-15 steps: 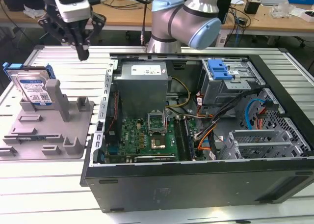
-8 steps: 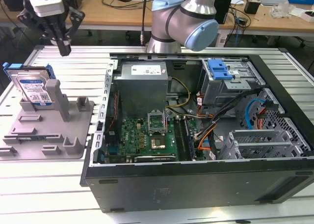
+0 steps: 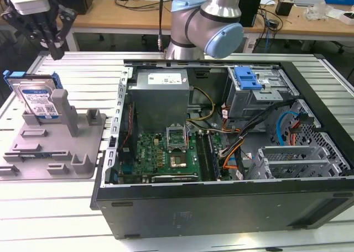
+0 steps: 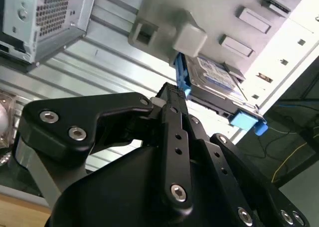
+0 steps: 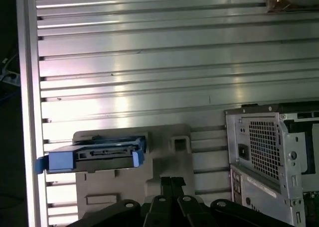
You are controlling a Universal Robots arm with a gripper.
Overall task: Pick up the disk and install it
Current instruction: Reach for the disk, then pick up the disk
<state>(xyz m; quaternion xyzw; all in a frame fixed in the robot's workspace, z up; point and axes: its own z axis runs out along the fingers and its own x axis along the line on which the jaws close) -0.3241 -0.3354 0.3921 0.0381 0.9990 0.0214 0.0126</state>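
The disk [image 3: 38,100], a silver drive with a white-and-blue label in a bright blue carrier, stands on edge in a grey holder [image 3: 55,152] at the exterior view's left. My gripper [image 3: 53,52] hangs in the air above and slightly behind it, apart from it. Its black fingers are pressed together with nothing between them. In the first wrist view the disk [image 5: 102,155] shows edge-on, beyond the shut fingertips [image 5: 172,183]. The second wrist view has the disk [image 4: 214,75] just past the gripper [image 4: 170,93].
An open computer case [image 3: 326,205] lies on the slatted metal table [image 3: 50,208] to the exterior view's right of the holder. Inside are a motherboard [image 3: 166,152], a power supply [image 3: 160,94] and a grey drive cage [image 3: 265,100] topped by a blue latch [image 3: 246,78].
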